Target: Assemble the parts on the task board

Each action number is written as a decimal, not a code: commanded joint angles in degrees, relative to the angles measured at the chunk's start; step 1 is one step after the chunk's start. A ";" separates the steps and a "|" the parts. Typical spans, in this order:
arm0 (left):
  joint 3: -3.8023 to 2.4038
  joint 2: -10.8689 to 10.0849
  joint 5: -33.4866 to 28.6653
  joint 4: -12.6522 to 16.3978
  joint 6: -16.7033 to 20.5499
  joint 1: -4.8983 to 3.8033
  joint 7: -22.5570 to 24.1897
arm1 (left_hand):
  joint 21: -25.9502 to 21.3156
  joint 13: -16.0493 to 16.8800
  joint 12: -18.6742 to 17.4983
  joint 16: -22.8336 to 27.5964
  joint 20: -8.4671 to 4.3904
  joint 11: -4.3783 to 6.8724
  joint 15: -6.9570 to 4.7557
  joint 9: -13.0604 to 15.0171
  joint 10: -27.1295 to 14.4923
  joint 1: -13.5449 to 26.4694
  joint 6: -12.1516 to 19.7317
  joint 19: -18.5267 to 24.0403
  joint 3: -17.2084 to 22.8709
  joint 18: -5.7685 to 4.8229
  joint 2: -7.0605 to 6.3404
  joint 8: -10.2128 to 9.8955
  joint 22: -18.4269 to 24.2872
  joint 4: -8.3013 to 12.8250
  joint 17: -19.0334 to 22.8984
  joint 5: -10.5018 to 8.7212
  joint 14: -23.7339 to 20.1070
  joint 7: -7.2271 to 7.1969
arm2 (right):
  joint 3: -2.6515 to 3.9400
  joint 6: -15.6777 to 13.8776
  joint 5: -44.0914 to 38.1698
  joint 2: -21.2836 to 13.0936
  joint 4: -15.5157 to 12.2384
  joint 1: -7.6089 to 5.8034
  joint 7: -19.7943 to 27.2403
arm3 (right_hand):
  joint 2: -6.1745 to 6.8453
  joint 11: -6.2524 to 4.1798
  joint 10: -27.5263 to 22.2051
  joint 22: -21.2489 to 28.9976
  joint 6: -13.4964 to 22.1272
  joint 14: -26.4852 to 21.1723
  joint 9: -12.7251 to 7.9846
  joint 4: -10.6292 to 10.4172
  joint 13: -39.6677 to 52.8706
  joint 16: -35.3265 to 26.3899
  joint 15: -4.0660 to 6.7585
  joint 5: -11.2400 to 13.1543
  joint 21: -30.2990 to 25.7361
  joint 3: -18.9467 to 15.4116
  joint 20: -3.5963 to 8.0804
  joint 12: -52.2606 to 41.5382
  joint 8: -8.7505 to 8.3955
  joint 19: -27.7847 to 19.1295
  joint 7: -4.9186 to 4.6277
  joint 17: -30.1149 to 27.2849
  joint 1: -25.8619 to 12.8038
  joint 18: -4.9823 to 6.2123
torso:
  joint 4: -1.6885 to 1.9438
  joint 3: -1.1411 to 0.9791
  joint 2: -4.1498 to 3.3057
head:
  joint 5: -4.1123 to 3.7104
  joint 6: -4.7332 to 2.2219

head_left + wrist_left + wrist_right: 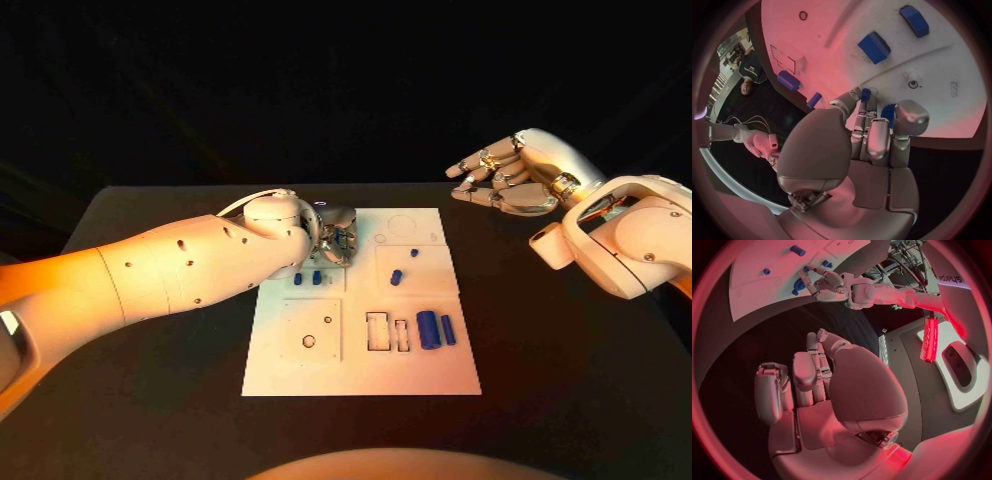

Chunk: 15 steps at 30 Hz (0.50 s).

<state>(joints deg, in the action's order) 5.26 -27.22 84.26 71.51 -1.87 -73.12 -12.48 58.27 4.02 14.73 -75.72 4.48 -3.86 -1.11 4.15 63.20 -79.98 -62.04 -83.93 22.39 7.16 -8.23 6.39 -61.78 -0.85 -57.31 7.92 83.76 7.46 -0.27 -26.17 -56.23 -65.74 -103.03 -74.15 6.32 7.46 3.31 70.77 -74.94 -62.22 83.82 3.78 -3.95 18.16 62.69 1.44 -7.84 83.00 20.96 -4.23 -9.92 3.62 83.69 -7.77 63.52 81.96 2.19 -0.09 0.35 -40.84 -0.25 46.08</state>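
Observation:
The white task board (361,375) lies mid-table with several blue parts on it. Two small ones (299,278) (317,276) sit at its left. A peg (397,277) and a tiny piece (414,253) are near the middle, and two cylinders (428,326) (449,330) lie at the lower right. My left hand (332,240) hovers over the board's upper left, fingers bent down and holding a small blue part. In its wrist view the fingertips (869,107) lie around that small blue part (866,93). My right hand (505,178) hangs empty in the air beyond the board's right edge, fingers loosely bent.
Empty slots (378,332) and holes (309,341) mark the board's lower half. In the right wrist view the board (761,295) and my left hand (826,282) lie far off. Black table (562,360) surrounds the board.

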 commanded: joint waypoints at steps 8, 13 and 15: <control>0.21 -0.46 -0.04 -0.25 -0.92 0.32 -0.87 | -0.37 -0.28 -1.59 -0.30 -0.07 -0.47 0.19 -0.15 -1.25 0.38 0.54 -0.56 0.73 -0.71 -1.22 -0.64 0.31 -0.09 0.26 -0.07 0.70 0.11 | 0.01 0.87 -0.49 0.10 0.00 0.06 0.11 | 0.02 -0.03 0.32 -8.92 -0.14 1.66 0.06 -0.24 -0.05 0.30 0.00 0.16 0.25 -0.05 -0.13 0.38 0.13 3.12 -0.41 0.05 -0.53 -0.34 | 0.01 -0.01 -0.02 | -0.03 0.01; 0.21 -0.71 -0.14 0.04 -0.38 0.35 -0.26 | -0.73 -0.31 -2.34 -0.29 0.07 -0.75 0.40 -0.22 -2.56 0.71 1.03 -0.55 0.76 -0.68 -1.88 -1.09 0.56 -0.03 0.39 -0.14 0.66 0.02 | 0.01 0.94 -0.49 0.11 0.02 0.06 0.08 | 0.02 -0.03 0.32 -8.92 -0.14 1.66 0.06 -0.24 -0.05 0.30 0.00 0.16 0.25 -0.05 -0.13 0.38 0.13 3.12 -0.41 0.05 -0.53 -0.34 | 0.02 0.02 -0.04 | -0.03 0.04; 0.21 -0.82 -0.22 0.22 -0.23 0.36 -0.07 | -0.87 -0.29 -2.45 -0.28 0.10 -0.81 0.44 -0.22 -2.82 0.82 1.13 -0.53 0.68 -0.65 -2.07 -1.19 0.67 -0.02 0.43 -0.15 0.65 -0.04 | 0.01 0.96 -0.49 0.13 0.03 0.06 0.08 | 0.02 -0.03 0.32 -8.92 -0.14 1.66 0.06 -0.24 -0.05 0.30 0.00 0.16 0.25 -0.05 -0.13 0.38 0.13 3.12 -0.41 0.05 -0.53 -0.34 | 0.01 0.00 -0.01 | -0.05 0.08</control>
<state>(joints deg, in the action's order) 5.15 -27.94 84.20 71.74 -1.35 -73.18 -12.40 57.68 3.68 12.60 -75.72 4.48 -4.80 -0.90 3.99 60.79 -79.21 -61.30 -83.93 23.00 7.16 -9.59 5.46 -61.15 -0.88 -56.93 7.92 83.97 7.56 -0.27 -25.97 -56.22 -65.67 -102.99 -74.14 6.32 7.47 3.31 70.76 -74.93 -62.23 83.82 3.78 -3.95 18.17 62.69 1.44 -7.84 83.00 20.95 -4.23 -9.92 3.62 83.69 -7.77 63.51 81.96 2.18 -0.07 0.34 -40.86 -0.29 46.09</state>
